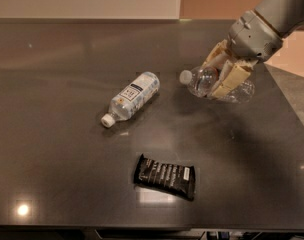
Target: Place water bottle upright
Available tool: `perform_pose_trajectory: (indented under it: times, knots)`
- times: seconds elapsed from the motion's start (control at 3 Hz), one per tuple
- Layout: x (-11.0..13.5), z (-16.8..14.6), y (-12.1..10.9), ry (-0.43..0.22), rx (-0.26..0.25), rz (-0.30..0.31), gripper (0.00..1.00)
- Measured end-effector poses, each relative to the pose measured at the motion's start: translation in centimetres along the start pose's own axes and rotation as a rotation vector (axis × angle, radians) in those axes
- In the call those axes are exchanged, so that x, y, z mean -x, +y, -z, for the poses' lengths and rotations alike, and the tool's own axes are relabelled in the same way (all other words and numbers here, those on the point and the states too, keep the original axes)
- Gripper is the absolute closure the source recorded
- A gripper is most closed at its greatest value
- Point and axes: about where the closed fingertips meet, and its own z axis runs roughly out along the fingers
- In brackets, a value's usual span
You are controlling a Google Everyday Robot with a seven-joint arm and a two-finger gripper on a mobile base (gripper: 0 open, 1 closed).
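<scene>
The water bottle (202,81) is a clear crinkly plastic bottle with a white cap. It is held nearly level above the right side of the dark table (57,149), cap pointing left. My gripper (223,77) is shut on the bottle's middle, with tan fingers (232,79) across it, hiding its label band. The bottle's base (244,91) sticks out to the right of the fingers. The grey arm (264,24) reaches in from the upper right.
A smoother bottle with a large white label (132,98) lies on its side near the table's middle, cap toward the lower left. A black snack bar wrapper (165,176) lies toward the front. The table's right edge (292,114) runs beside the arm.
</scene>
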Motion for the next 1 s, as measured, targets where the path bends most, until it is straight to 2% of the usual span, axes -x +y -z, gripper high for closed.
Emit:
perform_pose_trajectory:
  times: [0.33, 1.0]
  knots:
    - [1.3, 0.8, 0.5, -0.129, -0.069, -0.105, 1.0]
    - [1.8, 1.8, 0.8, -0.413, -0.183, -0.216, 1.0]
